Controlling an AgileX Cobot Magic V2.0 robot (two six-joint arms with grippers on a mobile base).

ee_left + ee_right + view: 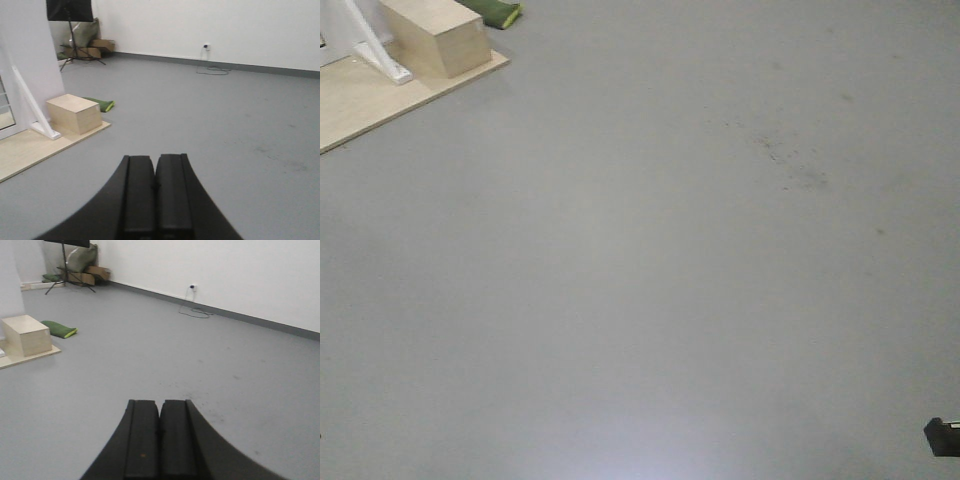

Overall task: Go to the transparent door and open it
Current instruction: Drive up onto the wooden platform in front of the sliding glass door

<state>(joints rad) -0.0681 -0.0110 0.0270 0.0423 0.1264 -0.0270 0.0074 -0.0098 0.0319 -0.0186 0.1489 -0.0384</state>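
Note:
At the far left edge of the left wrist view a narrow strip of white-framed glass (pixel 4 107) with thin horizontal bars shows. No handle is visible, so I cannot tell whether this is the transparent door. It stands on a plywood base (pixel 30 147) beside a white panel (pixel 30 50) with a slanted white brace (pixel 31 107). My left gripper (pixel 155 159) is shut with nothing between its fingers, over bare grey floor well to the right of the base. My right gripper (pixel 160 402) is likewise shut and empty, over open floor.
A pale wooden box (pixel 74 114) sits on the base's corner, with a green bag (pixel 102 104) on the floor behind it. A tripod stand (pixel 70 30) and cardboard boxes fill the far left corner. A cable (pixel 212 70) lies below a wall outlet. Grey floor stretches ahead.

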